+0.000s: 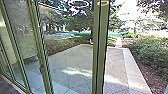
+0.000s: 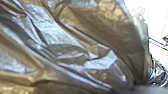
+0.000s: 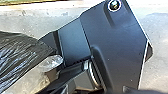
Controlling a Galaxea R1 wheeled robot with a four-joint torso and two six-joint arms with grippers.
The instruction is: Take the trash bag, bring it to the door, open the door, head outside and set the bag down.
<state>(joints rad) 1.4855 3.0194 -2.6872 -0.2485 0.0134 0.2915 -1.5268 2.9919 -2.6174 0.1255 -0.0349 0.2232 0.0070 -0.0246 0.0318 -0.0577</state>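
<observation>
In the head view I had glass [image 1: 20,27] in slim metal frames [image 1: 40,50] from ten to eleven o'clock, with a strip of dark floor [image 1: 6,87] close in at ten. A thick upright post [image 1: 101,50] stood just past twelve, a dark seam running down it. I couldn't tell which part was the door, or whether it was open. Outside, the paving [image 1: 72,58] ran away at twelve, joints crossing it on the slant and a sunlit patch lying over it. A pale border [image 1: 136,72] edged it toward one, with bushes [image 1: 150,50] at two and trees [image 1: 77,17] beyond the paving at twelve.

In the left wrist view the bag [image 2: 100,27] was right up close, its thin plastic shiny, brownish and deeply creased.

In the right wrist view I saw its black, wrinkled plastic near the robot's own dark plate [image 3: 115,45], over pale ground [image 3: 157,30]. Some lighter, crumpled plastic [image 3: 35,75] lay against the black. I couldn't tell how far open either gripper was, or which of them had hold of the bag.
</observation>
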